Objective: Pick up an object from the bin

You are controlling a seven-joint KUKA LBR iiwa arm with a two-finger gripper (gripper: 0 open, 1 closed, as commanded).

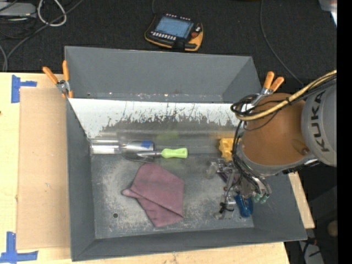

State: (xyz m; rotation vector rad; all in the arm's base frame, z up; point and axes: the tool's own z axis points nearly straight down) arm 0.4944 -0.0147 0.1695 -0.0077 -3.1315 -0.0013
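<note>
My gripper (233, 190) hangs low over the right side of the bin floor, under the arm's orange cover. Right by its lower end lies a small blue thing (245, 207), partly hidden by the gripper. Whether the gripper touches it I cannot tell. A yellow thing (225, 146) sits just behind the gripper near the back wall, half hidden by the cover. To the left, a mauve folded cloth (158, 194) lies flat in the middle of the floor.
A small trowel with a green handle (174, 153) lies along the back wall. Beside it, to the left, lies a clear tube with a blue cap (124, 146). The arm and its cover hide part of the bin's right wall.
</note>
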